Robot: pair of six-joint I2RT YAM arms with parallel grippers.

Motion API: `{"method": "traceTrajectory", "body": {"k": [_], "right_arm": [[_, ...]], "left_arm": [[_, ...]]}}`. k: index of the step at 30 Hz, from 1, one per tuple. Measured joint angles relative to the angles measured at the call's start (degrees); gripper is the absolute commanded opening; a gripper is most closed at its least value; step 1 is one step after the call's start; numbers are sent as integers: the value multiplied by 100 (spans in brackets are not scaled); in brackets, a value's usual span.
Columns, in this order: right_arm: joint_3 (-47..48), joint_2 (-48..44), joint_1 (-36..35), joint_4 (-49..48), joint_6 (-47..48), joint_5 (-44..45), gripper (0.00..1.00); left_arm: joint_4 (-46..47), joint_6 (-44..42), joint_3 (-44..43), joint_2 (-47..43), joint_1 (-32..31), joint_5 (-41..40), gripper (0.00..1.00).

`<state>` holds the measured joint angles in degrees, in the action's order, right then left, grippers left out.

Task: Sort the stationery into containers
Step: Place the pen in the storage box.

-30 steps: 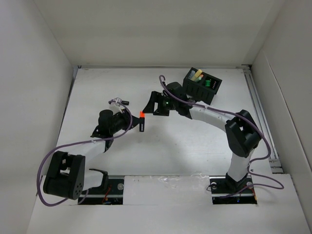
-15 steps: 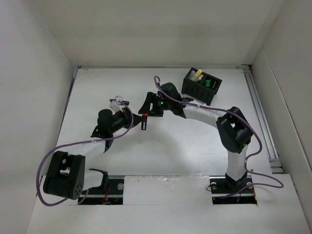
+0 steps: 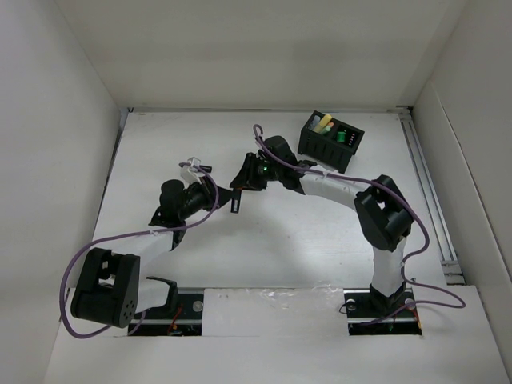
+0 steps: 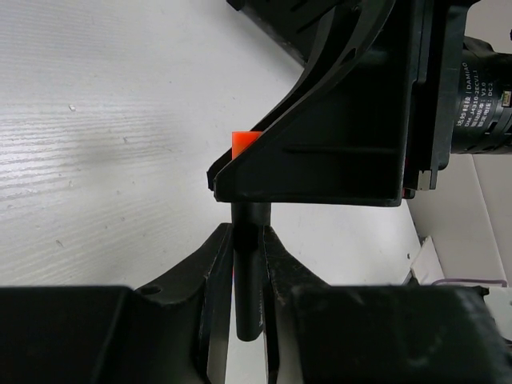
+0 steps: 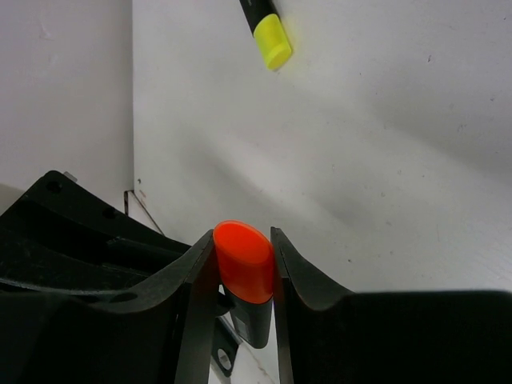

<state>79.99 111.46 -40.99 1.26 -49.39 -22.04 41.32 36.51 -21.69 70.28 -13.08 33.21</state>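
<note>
An orange-capped highlighter with a black barrel [image 3: 235,202] hangs above the table's middle, held between both grippers. My left gripper [image 4: 248,268] is shut on the black barrel [image 4: 250,280]. In the right wrist view my right gripper [image 5: 244,258] has both fingers pressed against the orange cap [image 5: 243,254]; in the top view that gripper [image 3: 239,187] covers the cap. A sliver of orange [image 4: 241,142] shows behind the right gripper in the left wrist view. The black organiser box [image 3: 349,152] stands at the back right, with pale and green pens [image 3: 323,124] in it.
A yellow-capped highlighter [image 5: 269,35] lies on the table beyond my right gripper. Another pen [image 3: 194,166] lies just behind my left wrist. White walls close in the table on the left, back and right.
My right gripper moved left onto the orange cap and closed its fingers on it, hiding the cap from above. The left gripper kept its hold on the barrel and stayed put.
</note>
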Motion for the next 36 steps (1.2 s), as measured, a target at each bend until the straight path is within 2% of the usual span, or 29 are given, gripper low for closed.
{"method": "traceTrajectory", "body": {"k": [1,2,3,7,11,15,20,25,31,36], "right_arm": [[0,4,0,-7,-11,0,14],[0,7,0,-7,-15,0,14],[0,13,0,-17,-22,-4,13],[0,52,-2,-44,-46,7,13],[0,55,31,-52,-55,122,12],[-28,52,188,-59,-55,151,11],[-216,-70,664,-81,-55,216,11],[-413,-662,1427,74,-35,595,10],[-494,-1926,2629,133,-9,2450,10],[-492,-2227,3563,92,-9,3825,11]], "left_arm": [[4,0,2,0,0,-2,17],[11,4,2,4,0,-7,18],[24,2,4,13,0,-4,28],[46,31,9,83,0,28,46],[98,37,94,-28,0,85,55],[116,9,249,-581,0,79,61],[131,-68,345,-1322,0,-37,65],[-103,-142,345,-1576,0,-437,65],[-664,-210,299,-1187,0,-866,61],[-942,-223,214,-870,0,-933,60]]}}
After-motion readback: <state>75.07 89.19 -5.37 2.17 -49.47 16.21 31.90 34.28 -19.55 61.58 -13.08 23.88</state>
